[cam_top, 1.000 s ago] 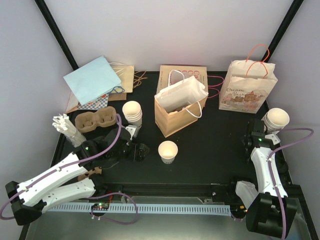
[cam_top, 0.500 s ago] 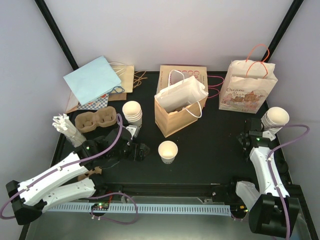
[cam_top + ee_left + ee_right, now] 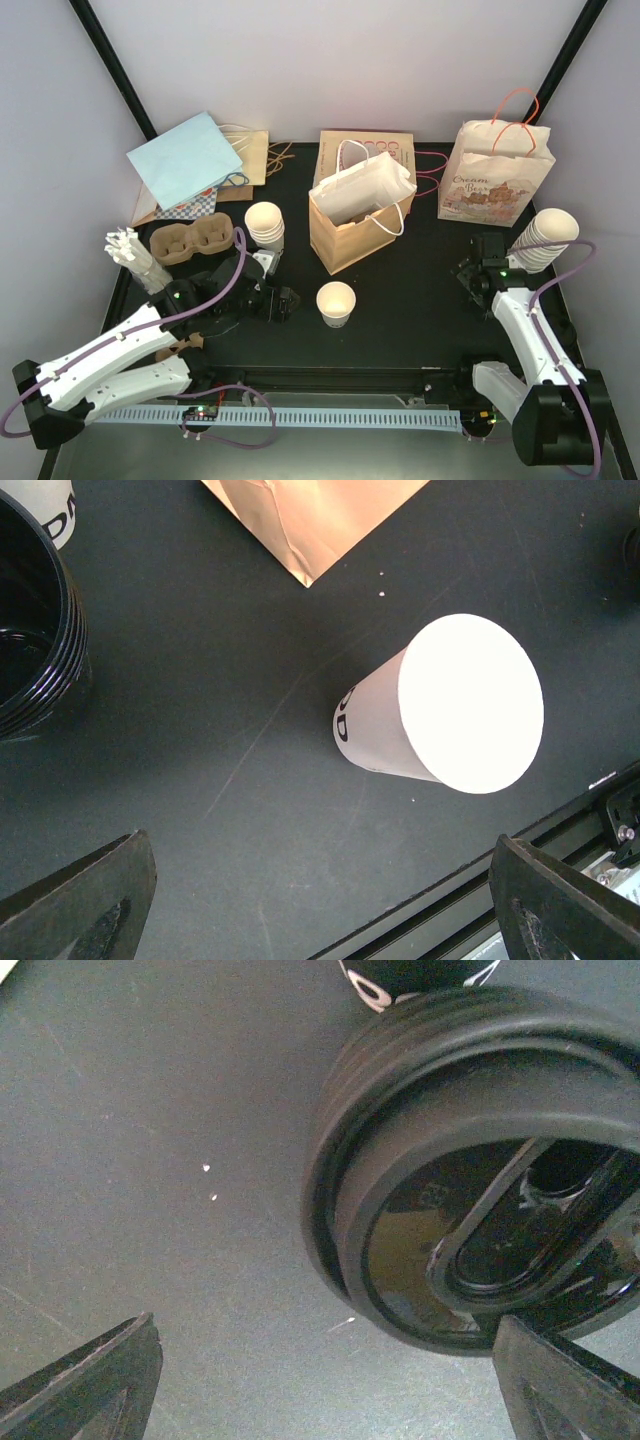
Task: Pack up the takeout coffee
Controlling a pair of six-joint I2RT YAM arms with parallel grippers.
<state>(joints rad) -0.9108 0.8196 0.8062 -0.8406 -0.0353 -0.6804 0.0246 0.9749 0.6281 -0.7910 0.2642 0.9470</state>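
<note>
Right gripper (image 3: 325, 1365), jaws wide and empty, hangs beside a nested stack of round black plastic lids (image 3: 450, 1160); left gripper (image 3: 320, 880), likewise wide and empty, overlooks the small cream paper cup (image 3: 440, 705) standing upright. I risk pinching several nested lids together.

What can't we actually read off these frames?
- Left wrist: cup interior blown out white; its print wraps out of sight.
- Left wrist: left-side lid stack cut by the frame's left edge; count unclear.
- Right wrist: right-side lid stack blurred, too close, cut by the right edge.
- Top: brown bag contents hidden by the white bag in its mouth.
</note>
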